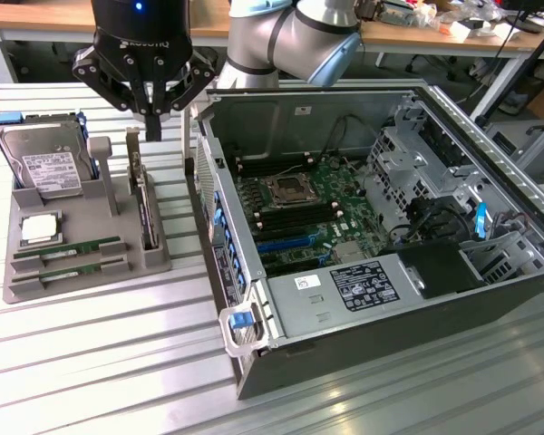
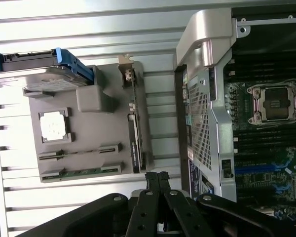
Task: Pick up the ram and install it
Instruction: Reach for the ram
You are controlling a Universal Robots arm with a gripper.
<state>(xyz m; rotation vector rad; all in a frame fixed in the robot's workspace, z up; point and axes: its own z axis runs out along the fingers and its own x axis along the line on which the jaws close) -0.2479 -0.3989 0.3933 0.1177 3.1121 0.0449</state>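
Exterior view, gripper [image 1: 154,127]: black, hanging over the far part of the tray [image 1: 159,258]; its fingers are pressed together, gripping and touching nothing.
Gripper writing: white letters on the body read ROBOTIQ.
Wrist view, gripper [image 2: 157,178]: the fingertips meet with no gap, and nothing sits between them.
Ram [image 1: 68,248]: a green stick lying in a slot at the tray's near end, well apart from the gripper; a second stick [image 1: 71,269] lies just beside it.
Tray contents: hard drive [image 1: 47,168] at the far end, processor chip [image 1: 38,228] in the middle, bracketed card [image 1: 143,204] standing on edge.
Hard drive label: white sticker, print unreadable.
Computer case [image 1: 272,113]: open, at the exterior view's right of the tray, motherboard [image 1: 317,213] exposed.
Power supply sticker [image 1: 364,288]: black and white, text too small to read.
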